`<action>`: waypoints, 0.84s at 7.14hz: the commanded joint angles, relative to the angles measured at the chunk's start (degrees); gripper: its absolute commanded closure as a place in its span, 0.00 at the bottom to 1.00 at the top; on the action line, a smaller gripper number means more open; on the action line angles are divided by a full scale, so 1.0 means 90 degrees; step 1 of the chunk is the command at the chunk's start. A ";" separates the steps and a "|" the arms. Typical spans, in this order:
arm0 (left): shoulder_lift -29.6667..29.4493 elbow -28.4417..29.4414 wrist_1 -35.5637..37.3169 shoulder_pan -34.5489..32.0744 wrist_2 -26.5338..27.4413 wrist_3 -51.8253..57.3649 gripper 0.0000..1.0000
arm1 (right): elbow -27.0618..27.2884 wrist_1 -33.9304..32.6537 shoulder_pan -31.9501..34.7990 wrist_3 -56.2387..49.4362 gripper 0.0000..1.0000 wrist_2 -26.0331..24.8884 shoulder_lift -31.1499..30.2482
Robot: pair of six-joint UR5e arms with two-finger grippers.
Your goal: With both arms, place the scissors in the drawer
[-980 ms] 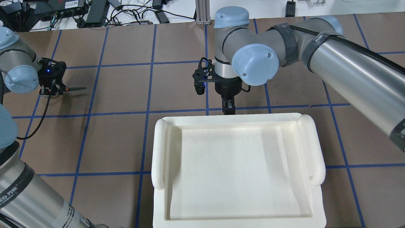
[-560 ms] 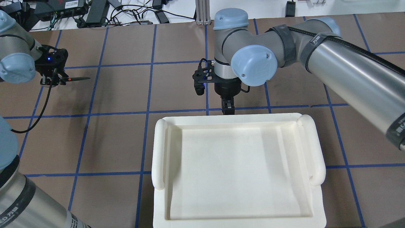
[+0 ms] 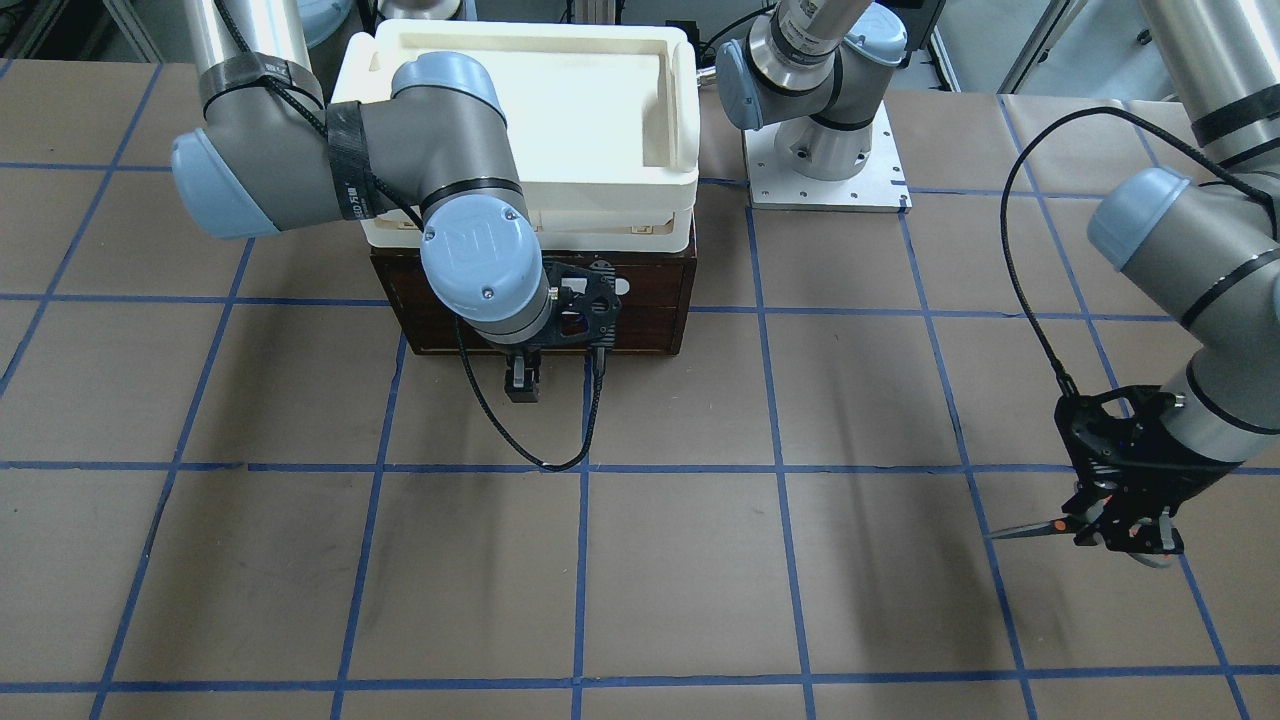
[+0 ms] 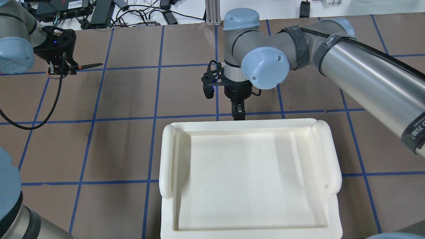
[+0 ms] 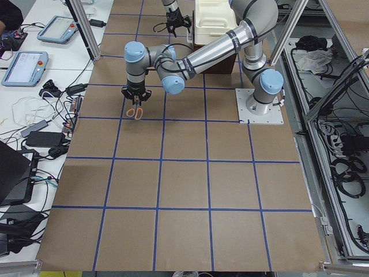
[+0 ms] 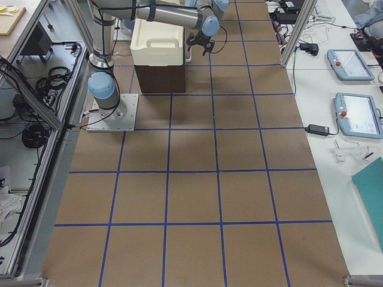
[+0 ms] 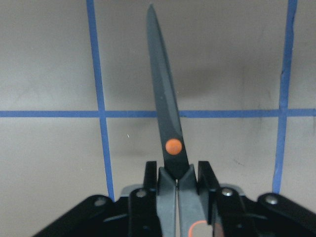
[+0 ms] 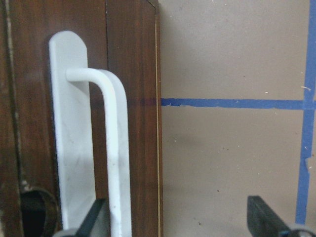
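Your drawer (image 3: 650, 300) looks shut beneath the cream tray (image 4: 167, 159). The right gripper (image 3: 522, 385) hangs at its front, pincer apart, with the white bar handle (image 8: 117, 148) just inside one finger. Well away from the drawer, the left gripper (image 4: 62, 68) is clamped on the scissors (image 7: 165, 108) by the handle shanks, blades pointing drawerward. They should handle light, stiff and slick, so grip behind the pivot.
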 commanded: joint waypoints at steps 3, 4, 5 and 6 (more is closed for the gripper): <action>0.0137 -0.0035 -0.0133 -0.0137 0.0025 -0.0109 1.00 | 0.0042 -0.0085 0.0000 -0.0001 0.00 -0.0031 0.0041; 0.0147 -0.0064 -0.0105 -0.0137 0.0219 -0.0109 1.00 | 0.0052 -0.0066 0.0000 -0.0001 0.00 -0.0041 0.0041; 0.0137 -0.0064 -0.0104 -0.0137 0.0230 -0.0109 1.00 | 0.0052 -0.0075 0.0000 -0.0001 0.00 -0.0041 0.0032; 0.0127 -0.0074 -0.0104 -0.0137 0.0231 -0.0109 1.00 | 0.0061 -0.0066 0.0000 0.0018 0.00 -0.0032 0.0041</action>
